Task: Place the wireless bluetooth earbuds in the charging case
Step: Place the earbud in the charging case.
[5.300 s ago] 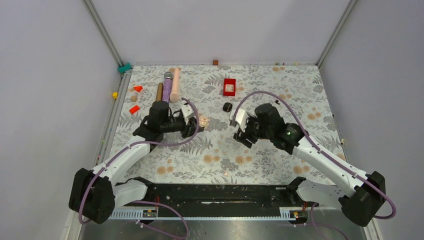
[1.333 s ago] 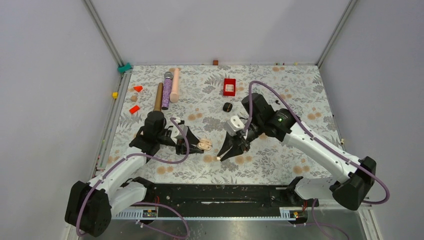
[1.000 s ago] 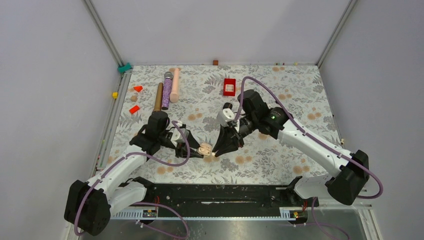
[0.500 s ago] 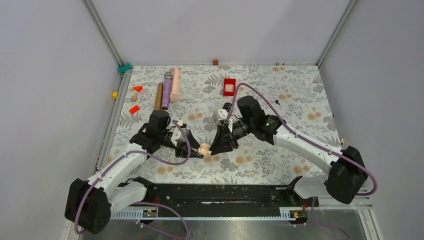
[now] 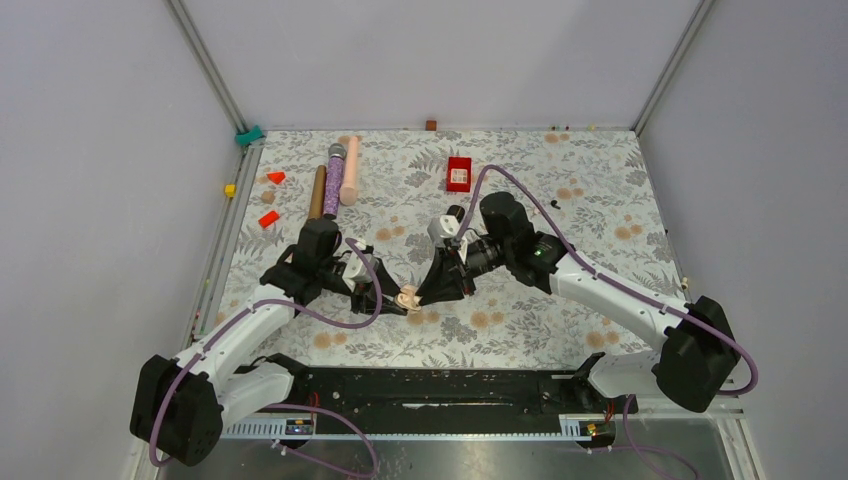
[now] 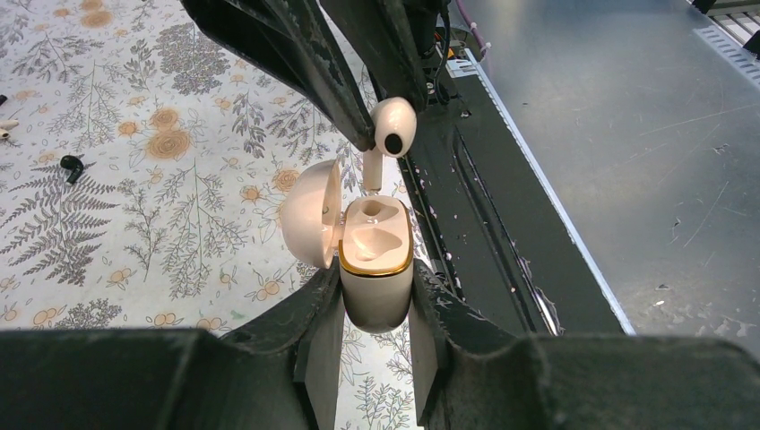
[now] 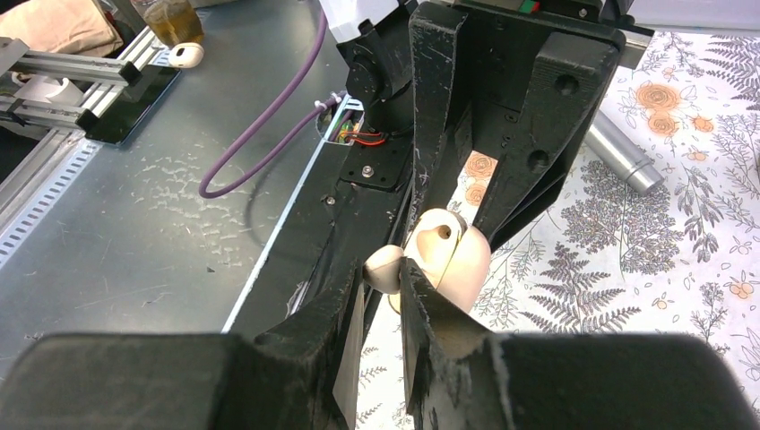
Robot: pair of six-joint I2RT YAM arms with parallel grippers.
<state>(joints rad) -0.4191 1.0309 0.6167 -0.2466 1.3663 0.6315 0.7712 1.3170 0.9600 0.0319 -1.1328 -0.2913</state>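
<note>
My left gripper (image 6: 376, 291) is shut on the charging case (image 6: 376, 260), a cream pebble with a gold rim. Its lid (image 6: 311, 213) hangs open to the left and both sockets show bare. My right gripper (image 7: 385, 276) is shut on a whitish earbud (image 6: 392, 125), held just above the case. The earbud's stem (image 6: 371, 170) points down, its tip at the far socket's edge. In the top view the two grippers meet at the case (image 5: 408, 297), near the mat's front middle. A black earbud (image 6: 72, 165) lies loose on the mat.
A red box (image 5: 459, 173) sits at the back middle. A purple microphone (image 5: 334, 175), a pink cylinder (image 5: 350, 170) and a brown cylinder (image 5: 317, 192) lie at the back left, with small red blocks (image 5: 268, 218) near them. The black base rail (image 5: 430, 385) runs along the near edge.
The right gripper has carried the whitish earbud left, from beside the case to right over it. The left gripper keeps the open case almost still.
</note>
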